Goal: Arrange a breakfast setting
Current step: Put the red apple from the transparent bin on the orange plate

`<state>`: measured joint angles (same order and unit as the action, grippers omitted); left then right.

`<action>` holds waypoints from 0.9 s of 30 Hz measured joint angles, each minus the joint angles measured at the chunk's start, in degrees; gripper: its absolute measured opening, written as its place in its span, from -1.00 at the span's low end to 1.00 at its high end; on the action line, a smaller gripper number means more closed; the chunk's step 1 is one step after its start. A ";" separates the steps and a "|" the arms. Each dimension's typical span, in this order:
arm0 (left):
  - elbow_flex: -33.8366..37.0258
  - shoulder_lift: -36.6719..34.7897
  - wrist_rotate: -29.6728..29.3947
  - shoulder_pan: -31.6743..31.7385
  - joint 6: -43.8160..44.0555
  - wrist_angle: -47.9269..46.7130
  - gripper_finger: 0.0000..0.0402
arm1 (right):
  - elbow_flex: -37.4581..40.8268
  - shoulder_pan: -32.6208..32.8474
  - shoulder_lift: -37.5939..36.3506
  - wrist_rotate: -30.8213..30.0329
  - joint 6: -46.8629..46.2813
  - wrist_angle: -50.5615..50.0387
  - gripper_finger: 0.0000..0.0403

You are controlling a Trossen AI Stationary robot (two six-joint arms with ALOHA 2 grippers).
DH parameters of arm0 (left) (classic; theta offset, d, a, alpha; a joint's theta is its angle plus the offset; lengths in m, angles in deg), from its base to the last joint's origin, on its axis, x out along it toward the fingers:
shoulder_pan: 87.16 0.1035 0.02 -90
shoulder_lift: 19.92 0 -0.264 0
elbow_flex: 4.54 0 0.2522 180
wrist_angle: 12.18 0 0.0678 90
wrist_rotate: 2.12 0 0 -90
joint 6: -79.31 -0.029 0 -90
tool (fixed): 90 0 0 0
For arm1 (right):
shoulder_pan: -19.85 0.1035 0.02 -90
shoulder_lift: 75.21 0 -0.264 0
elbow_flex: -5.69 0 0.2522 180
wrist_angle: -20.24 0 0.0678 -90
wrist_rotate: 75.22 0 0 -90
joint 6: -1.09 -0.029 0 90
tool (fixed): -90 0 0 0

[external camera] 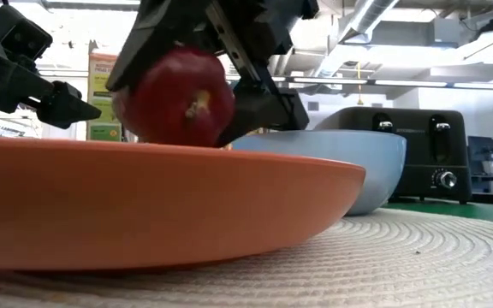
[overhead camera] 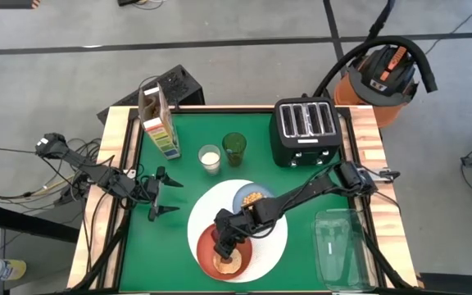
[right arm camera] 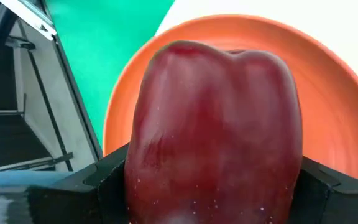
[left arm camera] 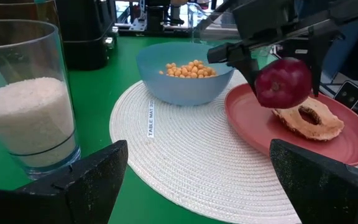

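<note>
My right gripper is shut on a red apple over the orange-red plate. The plate rests on a round white woven mat and holds a bagel half. The light-blue bowl, with cereal balls in it, sits on the mat's far part, next to the plate. My left gripper is open and empty over the green cloth, left of the mat. The spoon is not in view. My right gripper pinches the red apple's two opposite sides between its two fingers. The fingers come from above, slanting down. The apple is held just over the plate's far part, beside the bagel half; its underside is hidden by the plate's rim in the low view.
A black four-slot toaster stands at the far right. A clear plastic container lies at the right edge. A cereal box, a glass of white stuff and a green glass stand at the far left.
</note>
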<state>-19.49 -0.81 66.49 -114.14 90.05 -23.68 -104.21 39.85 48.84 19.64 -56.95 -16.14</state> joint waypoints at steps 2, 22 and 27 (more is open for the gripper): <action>0.00 0.00 0.00 0.00 0.00 0.00 0.88 | 0.02 -0.15 0.03 0.04 0.00 -0.01 0.58; 0.00 0.02 0.00 0.02 0.00 0.00 0.88 | 0.07 -1.49 0.07 -0.02 0.00 0.93 0.58; 0.00 0.00 0.00 0.01 0.00 0.00 0.88 | 0.07 -1.85 0.07 -0.20 0.62 0.80 0.58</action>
<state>-19.49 -0.81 66.49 -114.13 90.05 -23.68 -104.14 38.01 48.90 19.45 -56.34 -15.34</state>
